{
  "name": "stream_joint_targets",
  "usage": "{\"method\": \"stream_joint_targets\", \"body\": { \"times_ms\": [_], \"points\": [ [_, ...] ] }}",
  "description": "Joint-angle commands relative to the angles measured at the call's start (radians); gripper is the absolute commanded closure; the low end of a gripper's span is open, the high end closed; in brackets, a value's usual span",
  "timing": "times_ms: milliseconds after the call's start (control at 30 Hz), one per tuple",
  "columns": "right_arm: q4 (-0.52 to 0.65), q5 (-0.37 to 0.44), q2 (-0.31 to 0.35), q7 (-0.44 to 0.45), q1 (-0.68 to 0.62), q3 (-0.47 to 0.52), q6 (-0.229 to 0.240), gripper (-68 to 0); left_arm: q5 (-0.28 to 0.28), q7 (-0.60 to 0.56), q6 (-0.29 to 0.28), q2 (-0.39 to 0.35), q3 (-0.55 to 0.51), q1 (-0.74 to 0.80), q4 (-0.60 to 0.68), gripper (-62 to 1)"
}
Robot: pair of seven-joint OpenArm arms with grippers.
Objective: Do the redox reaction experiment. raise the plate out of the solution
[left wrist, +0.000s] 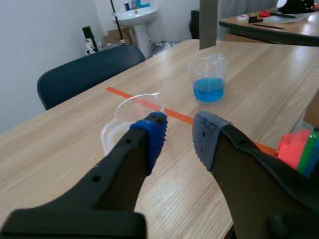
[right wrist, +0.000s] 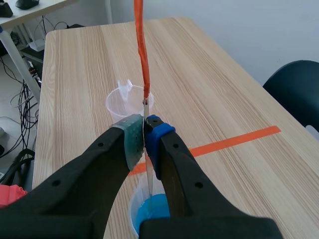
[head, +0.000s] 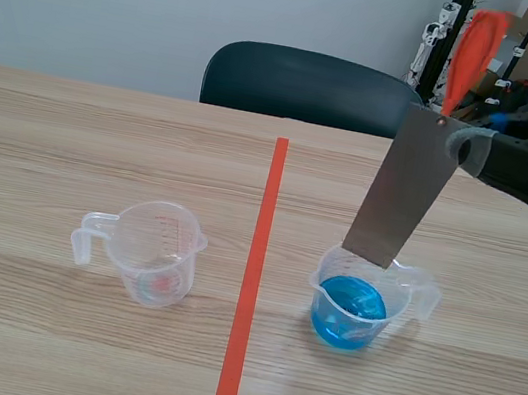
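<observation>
Wood-grain table [head: 73,125] carries the blue-filled cup [head: 351,314], dark chair [head: 303,84] beyond.

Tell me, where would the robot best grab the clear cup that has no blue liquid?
Probably by its handle, coming from the left arm's side: the measuring cup stands upright, its loop handle sticking out away from the tape line, and the left gripper is nearest.

Scene view: low between the arms, facing across the table [head: 103,130]
Left wrist view: behind the left claw [left wrist: 179,127], facing nearly level, far off
Right wrist view: above the right claw [right wrist: 145,124], facing slightly down, close
Shared: cup of blue liquid [head: 352,309], clear cup [head: 159,251], plate
</observation>
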Motion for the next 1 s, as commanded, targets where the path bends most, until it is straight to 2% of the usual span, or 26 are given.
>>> {"method": "stream_joint_targets", "body": {
  "times_ms": [0,133,267,367,500,600,667,767,967],
  "points": [
    [0.003,0.038,0.006,-0.005,0.034,0.016,0.004,-0.6,-0.007,-0.019,0.001,-0.039,-0.004,0.000,0.004,-8.5],
    [0.003,0.080,0.006,-0.026,0.067,0.016,0.006,-0.6,-0.011,0.003,0.001,-0.154,-0.005,0.000,0.013,-4.0],
    [0.003,0.111,0.006,-0.040,0.101,0.017,0.050,-0.6,-0.064,0.079,0.001,-0.252,-0.005,-0.008,0.045,-4.0],
    [0.010,0.122,0.006,-0.053,0.113,0.021,0.057,-0.6,-0.082,0.127,-0.008,-0.311,-0.004,-0.042,0.071,-4.0],
    [0.026,0.122,0.006,-0.065,0.116,0.022,0.057,-0.6,-0.089,0.208,-0.074,-0.383,-0.004,-0.126,0.114,-3.9],
    [0.036,0.122,0.006,-0.068,0.116,0.022,0.057,-0.6,-0.120,0.301,-0.130,-0.422,-0.002,-0.204,0.154,-2.7],
    [0.042,0.127,0.006,-0.068,0.116,0.022,0.057,-0.6,-0.149,0.371,-0.147,-0.441,-0.002,-0.251,0.182,-2.7],
    [0.052,0.134,0.006,-0.078,0.116,0.024,0.058,-0.6,-0.161,0.439,-0.181,-0.470,0.004,-0.309,0.225,-2.7],
    [0.068,0.135,0.006,-0.118,0.116,0.058,0.066,-0.6,-0.180,0.509,-0.183,-0.496,0.090,-0.454,0.257,-2.7]
  ]
}}
